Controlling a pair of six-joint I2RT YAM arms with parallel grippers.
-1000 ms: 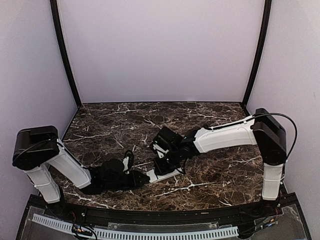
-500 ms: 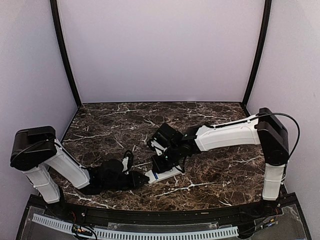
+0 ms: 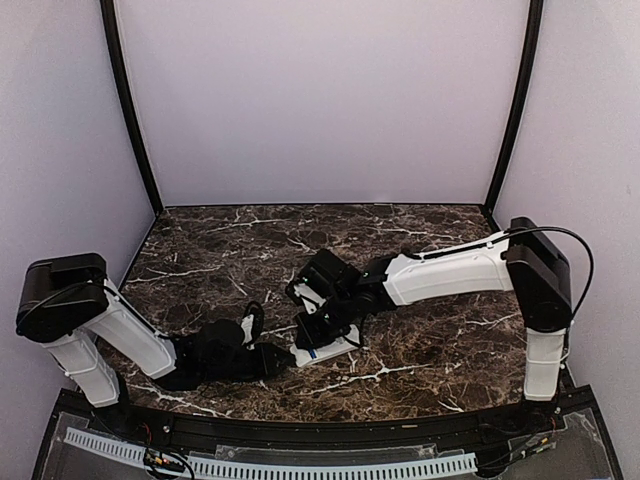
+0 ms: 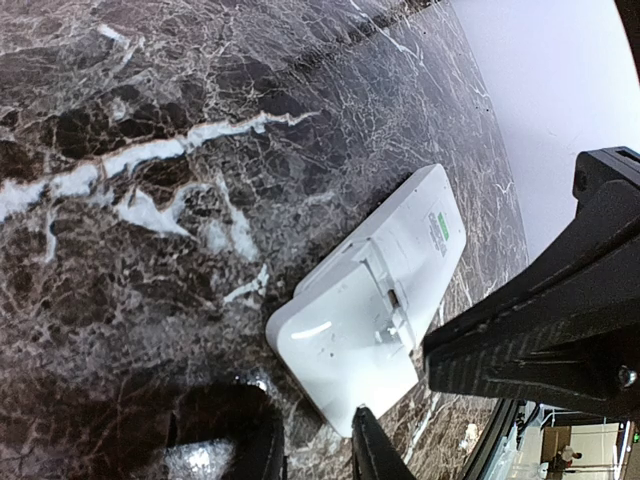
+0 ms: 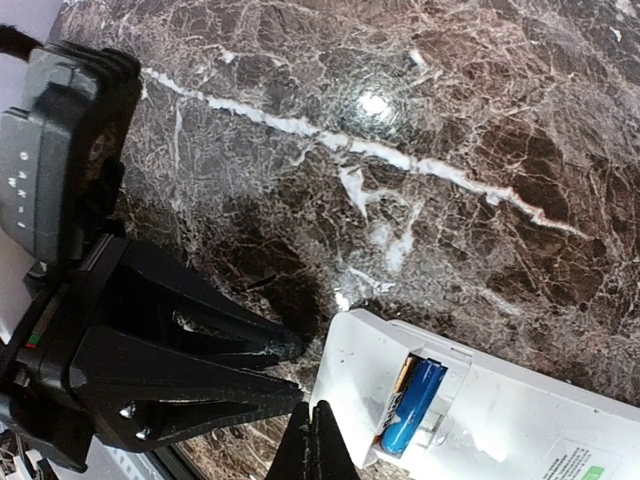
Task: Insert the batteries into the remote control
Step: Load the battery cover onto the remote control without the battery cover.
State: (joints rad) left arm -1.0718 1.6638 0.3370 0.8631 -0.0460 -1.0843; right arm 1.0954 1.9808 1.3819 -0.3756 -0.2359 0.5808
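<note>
seating, not carrying, looks like the job in hand. the remote control [image 5: 500,420] lies back-up on the marble table [image 3: 440,350], toward its near side, with the battery bay uncovered at the end facing the left arm. the bluish battery [image 5: 412,402] sits in the bay, slightly askew. the pale tan battery [image 5: 399,376] shows only as a sliver beside it, so i cannot tell whether either is fully down. the right gripper [image 5: 314,440] has its tips pinched together on nothing, poised just beside the bay. the left gripper [image 5: 297,374] meets the remote's short end with fingers slightly parted; whether it pinches or only braces i cannot tell. best to press straight down on the bluish cell with the joined tips, gently, while the left keeps that end from sliding.
</note>
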